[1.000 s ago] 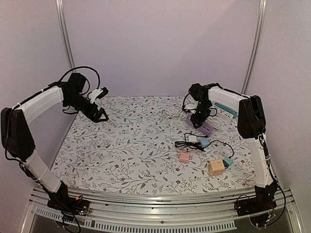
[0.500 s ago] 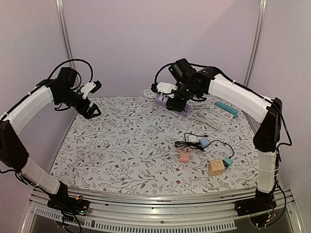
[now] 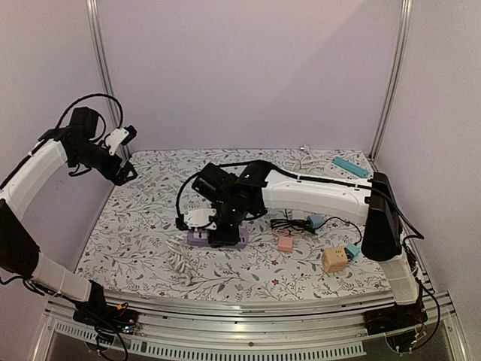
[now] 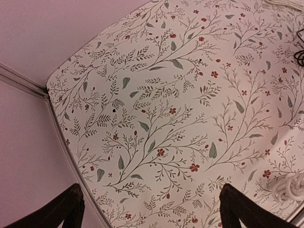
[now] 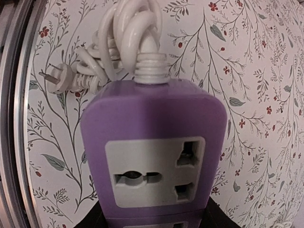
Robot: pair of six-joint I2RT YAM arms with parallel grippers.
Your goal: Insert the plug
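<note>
Presently the right gripper (image 3: 222, 226) clasps the strip (image 3: 216, 238), lying 9-to-3; plug (image 3: 312, 221) at its 9 o'clock; left gripper (image 3: 128, 173) spread, farther.

Shows the right gripper (image 3: 220, 226) reaching to mid-table, gripping a purple power strip (image 3: 201, 240) that is held above the floral cloth (image 3: 143, 226). Trails a white cord (image 3: 180, 265) toward the near edge. Holds the left gripper (image 3: 126, 171) high at far left, well apart. Places a pink adapter (image 3: 285, 244), a tan cube (image 3: 334, 259) and a black cable (image 3: 289, 223) to the strip's right.
</note>
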